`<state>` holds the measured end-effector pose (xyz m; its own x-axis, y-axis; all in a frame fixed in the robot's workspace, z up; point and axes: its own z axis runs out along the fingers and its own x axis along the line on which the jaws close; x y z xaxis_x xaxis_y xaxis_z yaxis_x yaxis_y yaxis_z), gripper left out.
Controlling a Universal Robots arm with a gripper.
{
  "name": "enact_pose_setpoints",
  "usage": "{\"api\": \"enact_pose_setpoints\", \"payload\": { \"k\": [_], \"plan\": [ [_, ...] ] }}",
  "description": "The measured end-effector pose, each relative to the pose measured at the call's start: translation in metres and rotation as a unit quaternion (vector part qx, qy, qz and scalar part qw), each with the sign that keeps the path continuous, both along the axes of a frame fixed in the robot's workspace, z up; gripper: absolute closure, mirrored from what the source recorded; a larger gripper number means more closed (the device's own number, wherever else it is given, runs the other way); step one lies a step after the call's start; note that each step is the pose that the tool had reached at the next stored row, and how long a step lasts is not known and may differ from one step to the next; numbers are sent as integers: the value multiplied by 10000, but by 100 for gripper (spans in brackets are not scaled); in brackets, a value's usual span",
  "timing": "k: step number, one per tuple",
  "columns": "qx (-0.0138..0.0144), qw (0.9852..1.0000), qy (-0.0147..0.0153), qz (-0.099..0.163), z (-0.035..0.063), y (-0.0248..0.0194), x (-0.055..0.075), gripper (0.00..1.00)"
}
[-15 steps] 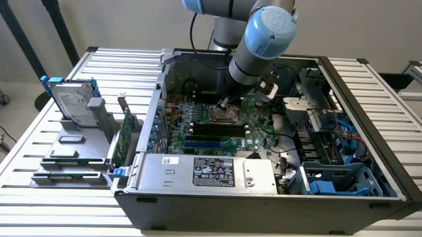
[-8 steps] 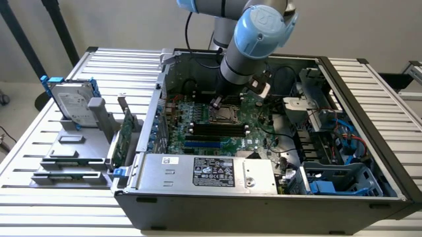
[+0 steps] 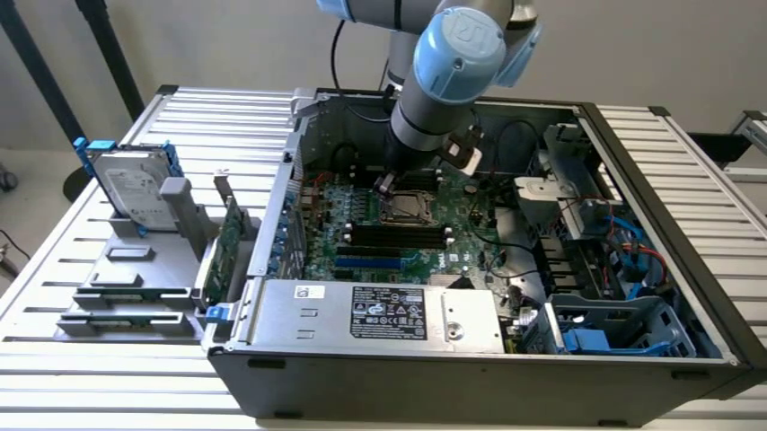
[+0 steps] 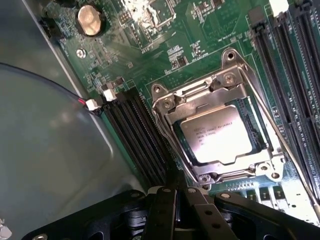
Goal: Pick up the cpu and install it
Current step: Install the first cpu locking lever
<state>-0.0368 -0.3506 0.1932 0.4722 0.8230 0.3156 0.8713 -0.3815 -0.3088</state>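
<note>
The cpu (image 4: 217,135) is a flat silver-grey square lying in the motherboard socket, and the metal load frame (image 4: 170,107) surrounds it. In the exterior view the cpu (image 3: 416,208) sits mid-board inside the open computer case (image 3: 480,377). My gripper (image 3: 390,186) hangs low over the board, just beside the socket on the exterior view's left. In the wrist view my gripper (image 4: 176,194) is shut, its black fingers (image 4: 162,212) pressed together with nothing between them, a little short of the socket's edge.
Black memory slots (image 4: 135,135) run beside the socket, and a coin battery (image 4: 90,20) sits farther off. A silver power supply (image 3: 383,314) fills the case's near side. Outside the case, a blue-bracketed hard drive (image 3: 129,189) and a green card (image 3: 222,251) stand in a grey holder.
</note>
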Motion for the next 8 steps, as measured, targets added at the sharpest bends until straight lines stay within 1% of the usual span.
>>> {"api": "enact_pose_setpoints", "payload": {
  "k": [2,8],
  "plan": [
    [8,10000,0,12,0,4,-21,89],
    [9,10000,0,20,0,5,-24,89]
  ]
}}
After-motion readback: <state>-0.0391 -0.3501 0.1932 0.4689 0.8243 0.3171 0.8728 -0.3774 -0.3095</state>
